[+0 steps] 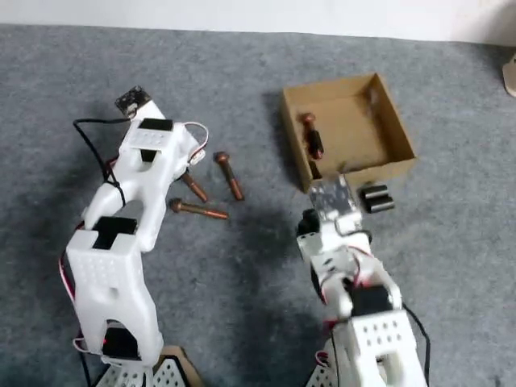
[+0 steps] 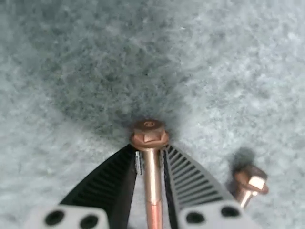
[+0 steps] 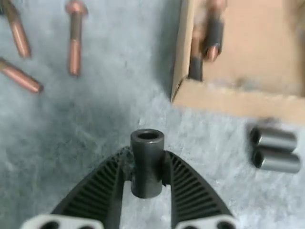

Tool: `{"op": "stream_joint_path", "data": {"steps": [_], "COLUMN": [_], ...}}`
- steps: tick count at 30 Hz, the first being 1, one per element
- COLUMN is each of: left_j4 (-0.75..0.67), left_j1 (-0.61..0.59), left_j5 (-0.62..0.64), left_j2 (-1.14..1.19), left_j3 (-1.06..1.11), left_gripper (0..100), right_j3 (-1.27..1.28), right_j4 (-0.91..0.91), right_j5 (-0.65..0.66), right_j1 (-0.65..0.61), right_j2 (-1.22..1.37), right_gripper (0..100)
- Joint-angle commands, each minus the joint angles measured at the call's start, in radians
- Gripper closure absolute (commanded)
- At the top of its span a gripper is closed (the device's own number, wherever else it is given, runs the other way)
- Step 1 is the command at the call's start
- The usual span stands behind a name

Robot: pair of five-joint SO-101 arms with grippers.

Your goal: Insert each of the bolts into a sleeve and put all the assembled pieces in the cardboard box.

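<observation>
1. Left claw (image 2: 150, 153) first: it is nearly closed, both ribbed black fingers pinching the shank of a copper-coloured hex-head bolt (image 2: 150, 138), whose head pokes out past the fingertips over the grey carpeted tabletop (image 1: 258, 266).
2. A second copper bolt head (image 2: 249, 180) lies just beside that claw.
3. Over to the right claw (image 3: 147, 164): it is closed part-way around a dark cylindrical metal sleeve (image 3: 147, 143), held upright with its open bore facing the camera.
4. In the high view the shallow brown cardboard box (image 1: 330, 85) sits at 12 o'clock from the right arm's wrist, very near it.
5. Inside the box, near its 9 o'clock wall, lies a finished piece, a copper bolt seated in a dark sleeve (image 1: 312, 139); another dark sleeve end (image 3: 195, 67) sits against the near wall.
6. Two loose dark sleeves (image 1: 376, 198) lie side by side, touching, at 3 o'clock from the right wrist, just outside the box.
7. At 9 o'clock from the box, one loose copper bolt (image 1: 229, 175) and another (image 1: 197, 210) lie on the carpet beside the left arm.
8. A third bolt (image 1: 193, 185) pokes out from under the left wrist; I cannot tell if it is the gripped one.
</observation>
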Motion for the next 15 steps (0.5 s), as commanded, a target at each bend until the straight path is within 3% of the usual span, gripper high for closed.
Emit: {"op": "stream_joint_path", "data": {"steps": [1, 8, 11, 15], "left_j4": [-0.005, -0.198, -0.374, -0.694], "left_j1": [-0.004, 0.025, 0.051, 0.088], "left_j5": [-0.074, -0.218, -0.275, -0.288], "left_j2": [-0.137, -0.395, -0.564, -0.809], "left_j3": [0.031, 0.280, 0.470, 0.774], "left_gripper": [100, 100, 100, 100], "right_j3": [0.068, 0.127, 0.139, 0.179], "right_j4": [-0.019, -0.021, -0.018, -0.012], "right_j5": [-0.003, 0.054, 0.160, 0.170], "right_j1": [-0.010, -0.099, -0.166, -0.196], "right_j2": [-0.278, -0.374, -0.369, -0.377], "right_gripper": [99.3, 99.3, 99.3, 99.3]}}
